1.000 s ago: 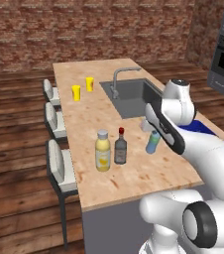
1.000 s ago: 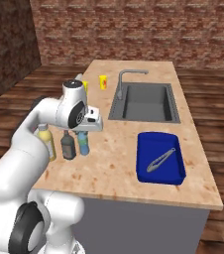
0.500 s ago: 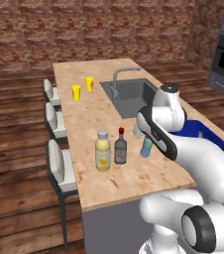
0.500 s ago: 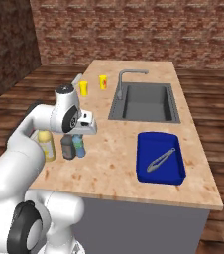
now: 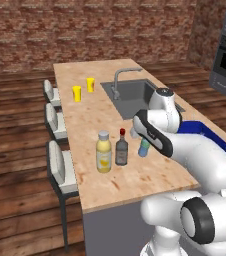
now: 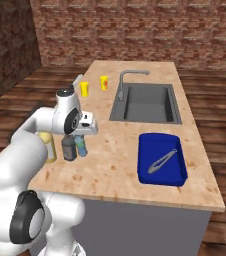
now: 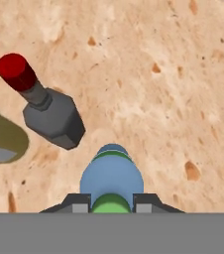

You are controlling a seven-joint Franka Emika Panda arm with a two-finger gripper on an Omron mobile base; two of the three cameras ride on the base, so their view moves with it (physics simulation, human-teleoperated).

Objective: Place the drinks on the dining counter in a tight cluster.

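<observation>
Three drinks stand close together on the light-wood dining counter (image 5: 130, 180). The stout yellow bottle (image 5: 103, 151) is leftmost, and the dark bottle with a red cap (image 5: 121, 148) stands just right of it. The slim blue bottle (image 5: 144, 147) comes after a small gap, low at the counter top. In the hand view my gripper (image 7: 112, 204) is shut on the blue bottle (image 7: 112, 181), one fingertip on each side of its green top. The dark bottle (image 7: 49, 111) and an edge of the yellow bottle (image 7: 2, 139) lie to its left. From the right base view, my gripper (image 6: 81, 136) sits over the blue bottle (image 6: 81, 146).
Two small yellow cups (image 5: 76, 93) (image 5: 90, 84) stand at the far end of the counter. The steel sink (image 5: 135, 95) and faucet (image 5: 119, 82) lie behind the arm. A blue tray (image 6: 147, 145) with tongs (image 6: 163, 160) sits right of the bottles. Pale stools (image 5: 55, 120) line the left side.
My arm has swung left and come down, and the blue bottle is now a little closer to the dark bottle. The yellow and dark bottles have stayed put.
</observation>
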